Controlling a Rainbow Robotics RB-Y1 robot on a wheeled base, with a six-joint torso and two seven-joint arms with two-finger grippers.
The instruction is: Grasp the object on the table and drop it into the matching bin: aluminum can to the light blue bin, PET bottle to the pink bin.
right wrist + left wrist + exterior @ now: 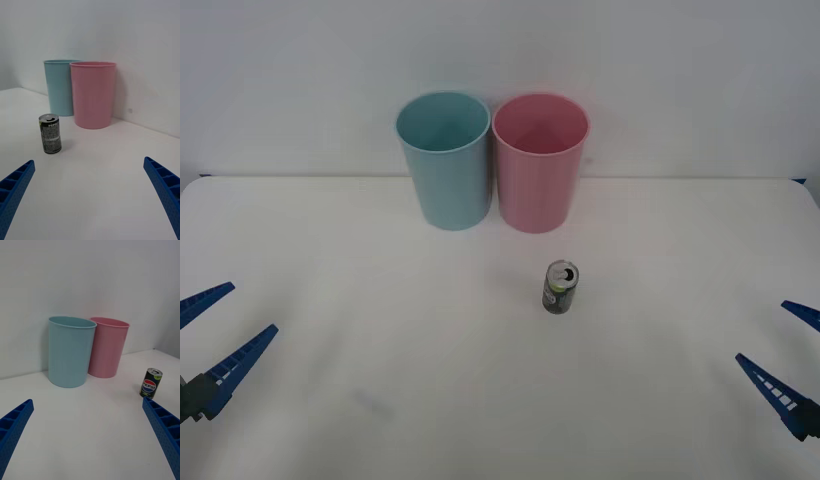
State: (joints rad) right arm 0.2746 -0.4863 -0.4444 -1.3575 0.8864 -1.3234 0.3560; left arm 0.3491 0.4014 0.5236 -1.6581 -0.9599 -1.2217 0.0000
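Note:
A small dark aluminum can (560, 288) with a red, white and blue Pepsi label and silver top stands upright on the white table (380, 330), just in front of the pink bin (540, 162). The light blue bin (444, 158) stands beside the pink one, on its left. The right wrist view has the can (50, 134) ahead of both bins (93, 94) (59, 87); the left wrist view has the can (151, 383), the light blue bin (70, 351) and the pink bin (108, 346). My left gripper (210, 340) hangs open at the table's left edge. My right gripper (792, 350) is open at the right edge. Both are far from the can.
A plain white wall (680, 80) rises right behind the two bins. Bare tabletop stretches between each gripper and the can.

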